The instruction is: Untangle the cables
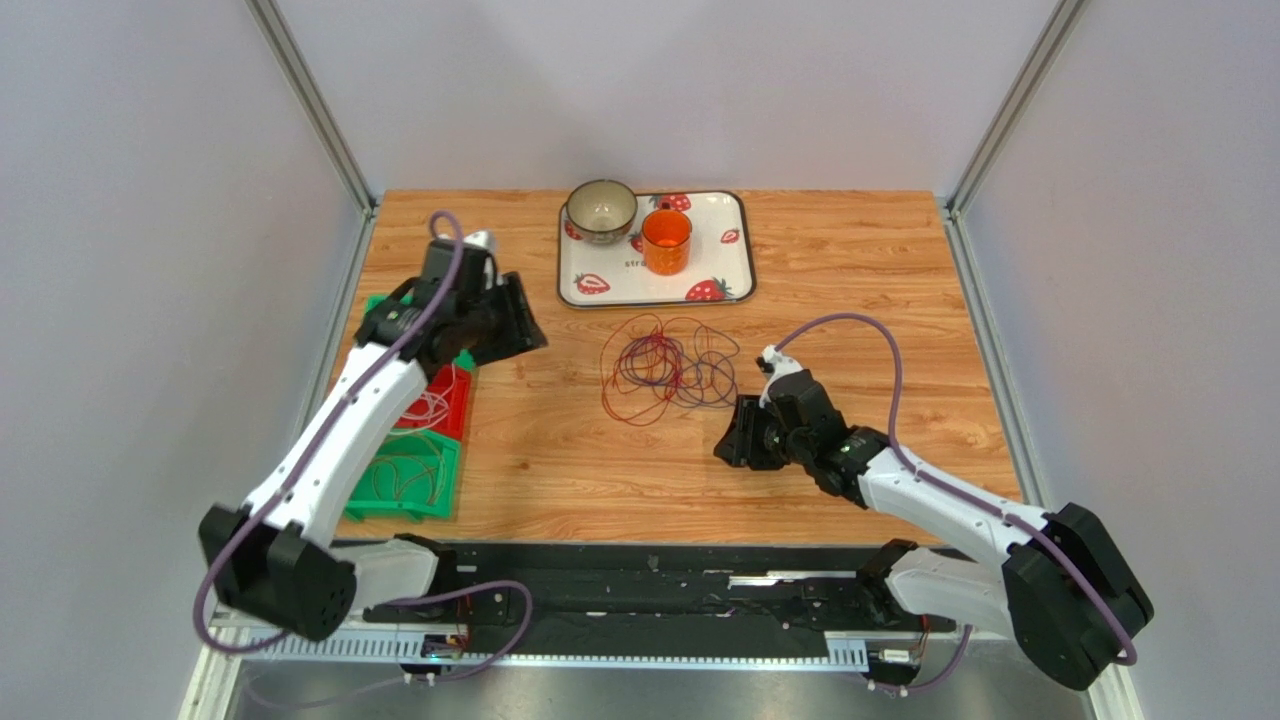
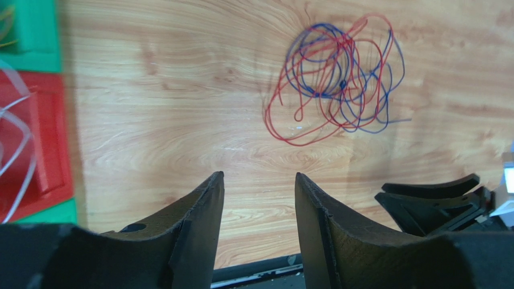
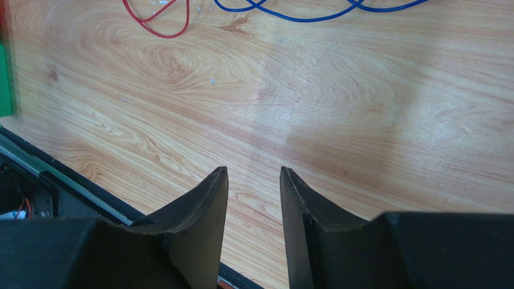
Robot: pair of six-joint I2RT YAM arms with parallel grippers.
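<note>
A loose tangle of thin red and blue-purple cables [image 1: 669, 368] lies mid-table, just in front of the tray. The left wrist view shows the same cables [image 2: 338, 78] as overlapping loops. My left gripper [image 1: 516, 324] hovers left of the tangle, well apart from it; its jaws [image 2: 258, 176] stand open over bare wood with nothing between them. My right gripper [image 1: 741, 435] sits just right of and nearer than the tangle, open and empty [image 3: 253, 170]. Only a red loop [image 3: 160, 21] and a blue strand [image 3: 314, 12] reach the top edge of the right wrist view.
A strawberry-patterned tray [image 1: 721, 278] at the back holds a bowl [image 1: 601, 210] and an orange cup [image 1: 666, 240]. At the left edge, a red bin [image 1: 451, 393] holds a white cable [image 2: 12, 138], and a green bin [image 1: 376, 503] holds thin yellowish wires.
</note>
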